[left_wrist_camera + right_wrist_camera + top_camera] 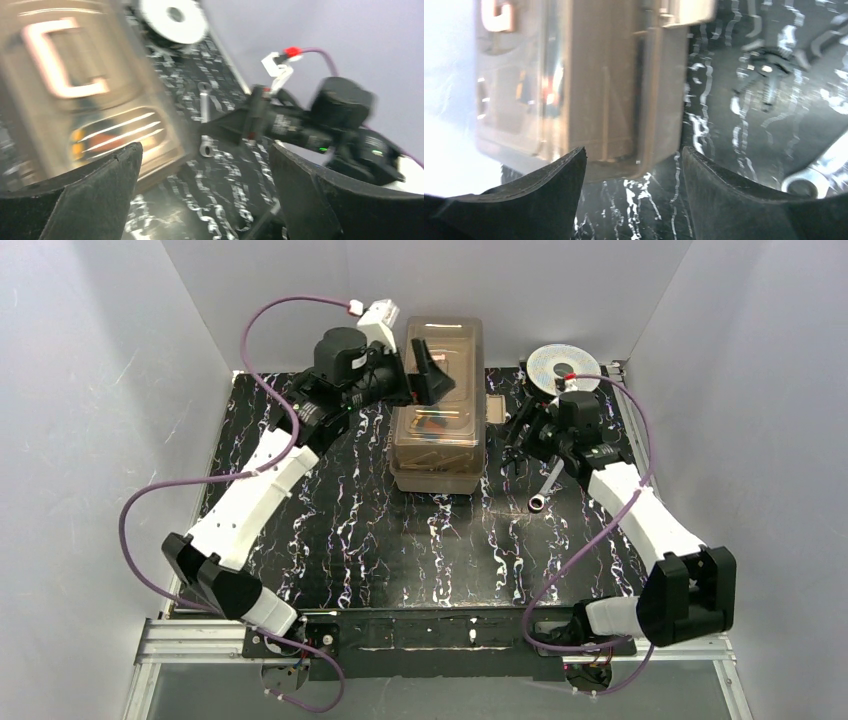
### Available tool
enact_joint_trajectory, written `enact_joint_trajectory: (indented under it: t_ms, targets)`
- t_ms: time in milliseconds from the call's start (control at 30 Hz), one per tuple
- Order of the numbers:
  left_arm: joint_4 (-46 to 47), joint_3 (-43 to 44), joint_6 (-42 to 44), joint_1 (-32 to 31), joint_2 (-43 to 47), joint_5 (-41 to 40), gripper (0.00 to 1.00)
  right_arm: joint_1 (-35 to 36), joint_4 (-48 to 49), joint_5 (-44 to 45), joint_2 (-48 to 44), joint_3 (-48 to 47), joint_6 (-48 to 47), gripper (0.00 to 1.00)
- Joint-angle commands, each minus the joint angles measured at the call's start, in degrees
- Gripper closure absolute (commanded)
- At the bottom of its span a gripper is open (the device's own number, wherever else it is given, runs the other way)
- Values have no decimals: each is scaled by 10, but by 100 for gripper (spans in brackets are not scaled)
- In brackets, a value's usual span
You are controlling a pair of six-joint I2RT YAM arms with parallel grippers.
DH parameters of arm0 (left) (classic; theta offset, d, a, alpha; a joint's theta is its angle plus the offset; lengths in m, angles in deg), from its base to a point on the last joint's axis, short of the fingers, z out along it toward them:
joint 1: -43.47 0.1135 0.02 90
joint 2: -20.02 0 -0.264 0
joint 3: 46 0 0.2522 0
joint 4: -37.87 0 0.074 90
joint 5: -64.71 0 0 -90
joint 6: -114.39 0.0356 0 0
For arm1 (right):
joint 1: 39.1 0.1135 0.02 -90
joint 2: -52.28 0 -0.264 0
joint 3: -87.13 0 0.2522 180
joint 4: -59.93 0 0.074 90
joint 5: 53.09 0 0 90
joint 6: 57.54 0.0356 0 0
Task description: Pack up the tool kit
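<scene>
The toolbox (436, 478) stands shut on the worktop (380, 540), a black slab veined with white like marble. The box is a long beige plastic block with rounded corners. Its lid (452, 432) is translucent brown, ribbed, and lets orange and dark shapes show through. A salmon-pink C-shaped handle (60, 62) lies flat on top.

The left pincer (432, 372) hangs high above the lid, its two black wedge-shaped fingers (100, 195) spread wide with nothing between them. From its own camera the box sits off to one side of the gap, blurred.

The right pincer (518, 440) sits low beside the box's long side, its matte black fingers (549, 195) also apart and holding nothing. The beige wall fills the view straight ahead of its tips. Just to its near side lies a slim shiny metal wrench (545, 490) with a ring end, flat on the worktop. Beyond this pincer, by the back wall, rests a round silver spool (557, 365) with a dark centre hole.
</scene>
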Motion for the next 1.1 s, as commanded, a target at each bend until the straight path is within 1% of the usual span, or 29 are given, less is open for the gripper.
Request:
enact_joint_trajectory:
  t_ms: [0,33,100,200,267,367,467,500,633,733,800,967,1067]
  targets:
    - [-73,-75,47,33,2,-164,2,8,62,-135,36,-67,-18,21]
    - [-69,-89,40,45,0,-152,2,9,62,-142,43,-80,-21,20]
    - [-54,-114,25,71,-8,-97,2,12,65,-153,58,-98,-30,18]
    - [-22,-146,11,94,-25,-41,2,22,44,-142,87,-130,-34,17]
    - [-4,-160,8,99,-36,-23,2,32,20,-133,112,-156,-37,19]
    - [-8,-162,8,101,-58,-8,2,53,-19,-111,148,-187,-46,22]
    - [-19,-167,12,103,-70,5,2,74,-44,-93,173,-192,-45,25]
    - [-21,-176,14,104,-67,6,3,80,-43,-96,175,-184,-39,26]
    - [-11,-233,21,105,-20,3,9,119,3,-111,153,-126,-11,30]
    - [-10,-279,17,104,29,16,11,165,18,-102,131,-97,1,30]
    - [-12,-312,17,103,67,25,11,184,20,-100,115,-88,6,29]
    - [-25,-390,8,101,171,26,12,196,22,-92,65,-65,12,28]
    - [-48,-406,12,102,221,10,11,181,3,-51,37,-68,0,26]
